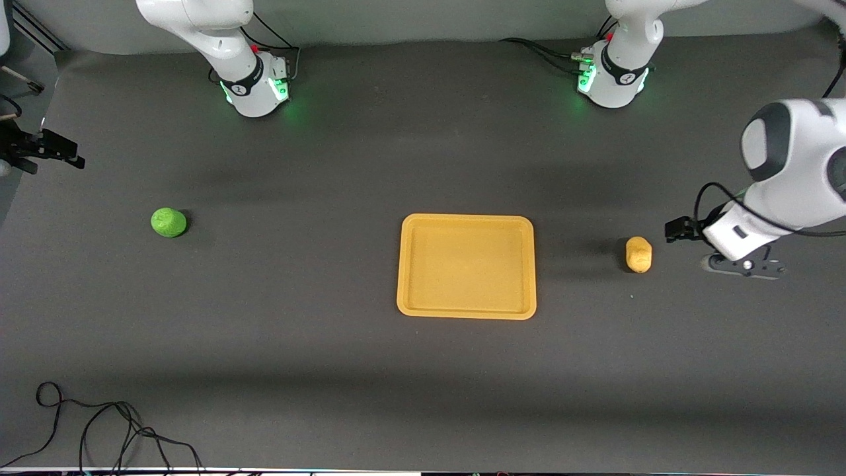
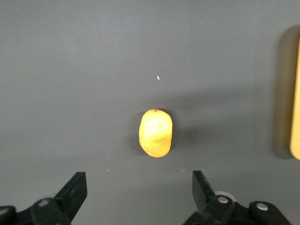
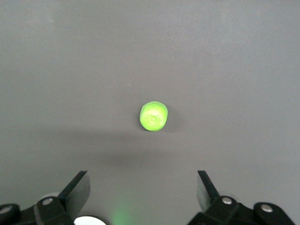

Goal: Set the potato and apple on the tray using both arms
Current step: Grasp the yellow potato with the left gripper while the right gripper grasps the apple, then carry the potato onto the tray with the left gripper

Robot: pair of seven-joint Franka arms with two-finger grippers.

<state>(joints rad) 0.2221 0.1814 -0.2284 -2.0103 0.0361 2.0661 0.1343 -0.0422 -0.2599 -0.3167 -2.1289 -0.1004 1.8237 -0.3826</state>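
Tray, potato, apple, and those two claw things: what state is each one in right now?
tray: flat on the table, nothing in it.
potato: loose on the table beside the tray, toward the left arm's end.
apple: loose on the table, toward the right arm's end, well apart from the tray.
left gripper: open, holding nothing, up over the table by the potato.
right gripper: open, holding nothing, up over the table near the apple.

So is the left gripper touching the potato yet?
Apart. The left wrist view shows the left gripper open, with bare table between its fingertips and the potato.
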